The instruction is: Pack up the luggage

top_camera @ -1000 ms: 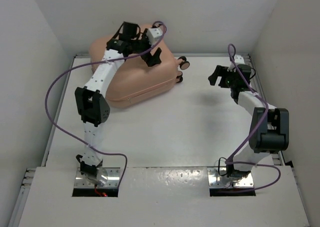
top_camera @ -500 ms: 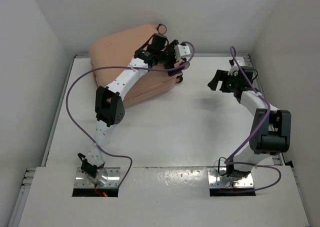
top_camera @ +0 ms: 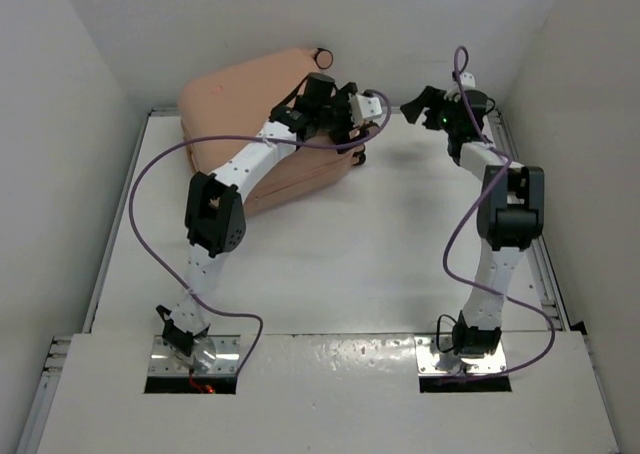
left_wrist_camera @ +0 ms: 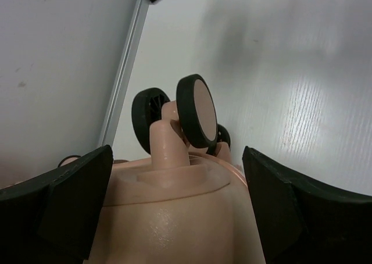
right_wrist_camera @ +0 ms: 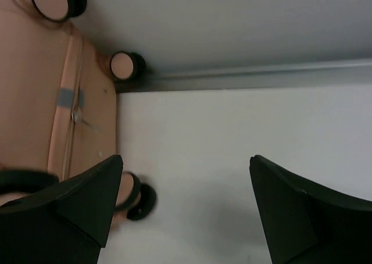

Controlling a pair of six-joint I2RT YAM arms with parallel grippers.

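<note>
The salmon-pink luggage [top_camera: 240, 99] lies closed at the back left, flat on the table, one wheel [top_camera: 322, 55] at the top. My left gripper [top_camera: 345, 119] is at its right end by the wheels. In the left wrist view the left gripper [left_wrist_camera: 174, 209] is open, its fingers [left_wrist_camera: 75, 200] wide apart on either side of the luggage shell [left_wrist_camera: 174, 223], below two dark wheels [left_wrist_camera: 196, 110]. I cannot tell whether they touch it. My right gripper [top_camera: 414, 105] is open and empty, right of the luggage near the back wall. The right wrist view shows this gripper [right_wrist_camera: 186, 217] over bare table, with the luggage [right_wrist_camera: 35, 89] at the left.
The white table [top_camera: 350, 234] is walled at the back and both sides. A metal rail [right_wrist_camera: 261, 75] runs along the back edge. Purple cables loop from both arms. Both arm bases sit at the near edge.
The luggage has not moved and still lies flat. My left gripper moved from its top to its wheel end. My right gripper swung back and left toward the wall.
</note>
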